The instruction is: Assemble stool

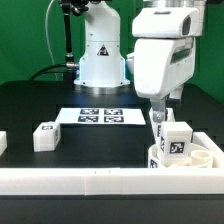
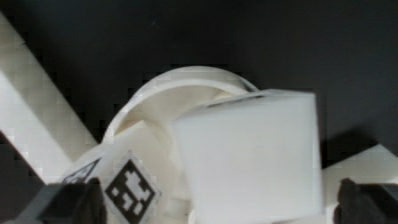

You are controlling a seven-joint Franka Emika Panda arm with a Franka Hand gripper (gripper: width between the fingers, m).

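Observation:
The round white seat disc (image 1: 196, 156) lies at the exterior view's right, close behind the rail. A chunky white leg (image 1: 173, 141) with a black-and-white tag stands upright on it. My gripper (image 1: 164, 117) hangs straight over that leg, open. In the wrist view the leg (image 2: 249, 140) fills the middle, with the seat's curved rim (image 2: 175, 84) behind it. My gripper (image 2: 214, 205) straddles the leg: dark fingertips (image 2: 61, 202) show on either side of it, and a gap shows on the tagged side. A second leg (image 1: 45, 135) lies on the table at the left.
The marker board (image 1: 100, 116) lies flat mid-table in front of the arm's base (image 1: 102, 60). A long white border rail (image 1: 90, 181) runs along the front edge; in the wrist view the rail (image 2: 32, 95) passes beside the seat. Another white part (image 1: 2, 143) is cut off at the far left.

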